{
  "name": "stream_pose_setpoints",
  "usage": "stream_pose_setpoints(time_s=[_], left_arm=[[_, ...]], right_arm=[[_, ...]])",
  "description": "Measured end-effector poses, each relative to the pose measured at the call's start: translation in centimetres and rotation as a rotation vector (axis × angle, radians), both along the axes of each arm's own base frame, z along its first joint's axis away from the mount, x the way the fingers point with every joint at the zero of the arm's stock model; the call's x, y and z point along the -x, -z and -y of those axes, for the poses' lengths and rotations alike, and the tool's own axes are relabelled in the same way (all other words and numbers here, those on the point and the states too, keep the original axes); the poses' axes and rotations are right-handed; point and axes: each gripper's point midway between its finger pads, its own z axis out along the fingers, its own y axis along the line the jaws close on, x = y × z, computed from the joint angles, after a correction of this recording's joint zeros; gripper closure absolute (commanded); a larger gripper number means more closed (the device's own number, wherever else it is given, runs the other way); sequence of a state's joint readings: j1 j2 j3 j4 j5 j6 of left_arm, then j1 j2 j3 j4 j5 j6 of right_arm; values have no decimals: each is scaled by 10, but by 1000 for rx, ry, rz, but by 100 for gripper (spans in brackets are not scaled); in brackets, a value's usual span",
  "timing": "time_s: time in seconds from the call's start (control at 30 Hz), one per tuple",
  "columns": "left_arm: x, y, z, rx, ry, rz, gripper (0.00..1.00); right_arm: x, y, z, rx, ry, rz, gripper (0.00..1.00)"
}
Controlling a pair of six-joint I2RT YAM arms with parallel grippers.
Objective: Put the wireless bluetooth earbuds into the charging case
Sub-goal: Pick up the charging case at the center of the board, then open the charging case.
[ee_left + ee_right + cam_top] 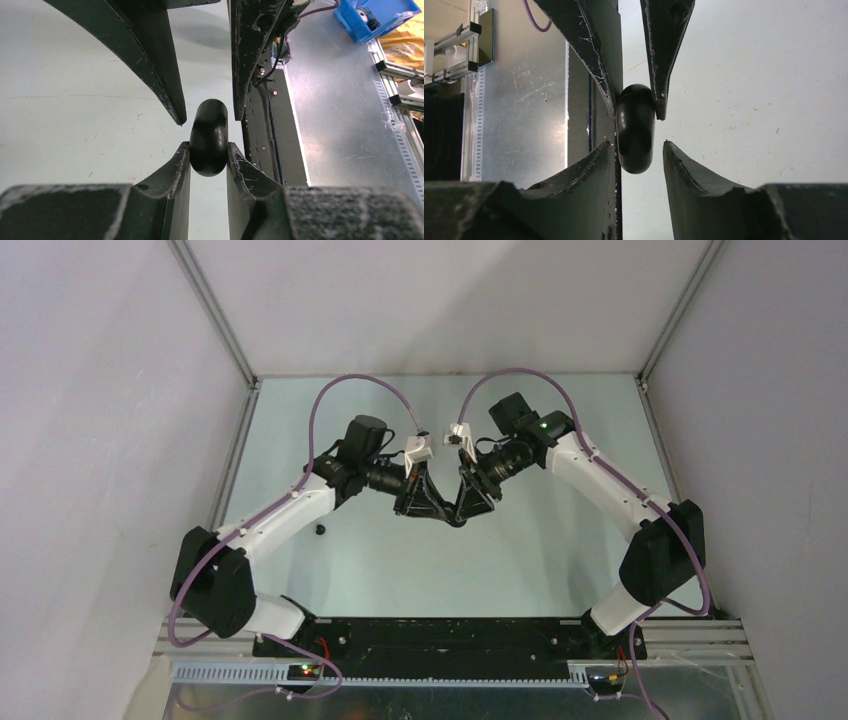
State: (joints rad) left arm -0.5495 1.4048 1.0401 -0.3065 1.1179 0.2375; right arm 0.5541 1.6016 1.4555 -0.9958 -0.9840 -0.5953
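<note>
A black oval charging case (209, 135) is held above the table between both grippers, which meet tip to tip at mid table. My left gripper (209, 150) is shut on the case, both fingers pressing its sides. My right gripper (639, 145) is open around the same case (636, 132), with a gap on its right side. In the top view the left gripper (445, 519) and right gripper (461, 519) hide the case. One tiny black earbud (320, 529) lies on the table on the near side of the left forearm. The other earbuds are out of view.
The pale green table (520, 550) is boxed in by white walls with metal frame posts. A black base plate (450, 635) and metal rail run along the near edge. A blue bin (375, 17) sits beyond the metal sheet.
</note>
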Motion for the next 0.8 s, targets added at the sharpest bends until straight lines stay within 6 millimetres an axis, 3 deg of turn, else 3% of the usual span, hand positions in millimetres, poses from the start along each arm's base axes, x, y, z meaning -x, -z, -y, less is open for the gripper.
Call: stream_pose_setpoints(time_s=[0.2,0.4,0.47,0.57,0.67,0.7,0.8], left_arm=[[0,0,0,0,0,0,100],[0,0,0,0,0,0,100],[0,0,0,-1,0,-2,93],[0,0,0,-2,-1,-2,63],[0,1,0,-3,-2,0,47],[-1,0,0,-4,-4,2,37],[-1,1,0,-5,-4,7,19]], right_arm=[[0,3,-1,6,-3,-10,54],[1,3,-2,6,-6,-10,69],[1,3,-2,6,-5,-11,73],[1,3,-2,6,-4,-14,75],[1,3,-2,7,0,-18,76],[1,3,-2,7,1,-19,77],[0,2,-2,6,8,-20,77]])
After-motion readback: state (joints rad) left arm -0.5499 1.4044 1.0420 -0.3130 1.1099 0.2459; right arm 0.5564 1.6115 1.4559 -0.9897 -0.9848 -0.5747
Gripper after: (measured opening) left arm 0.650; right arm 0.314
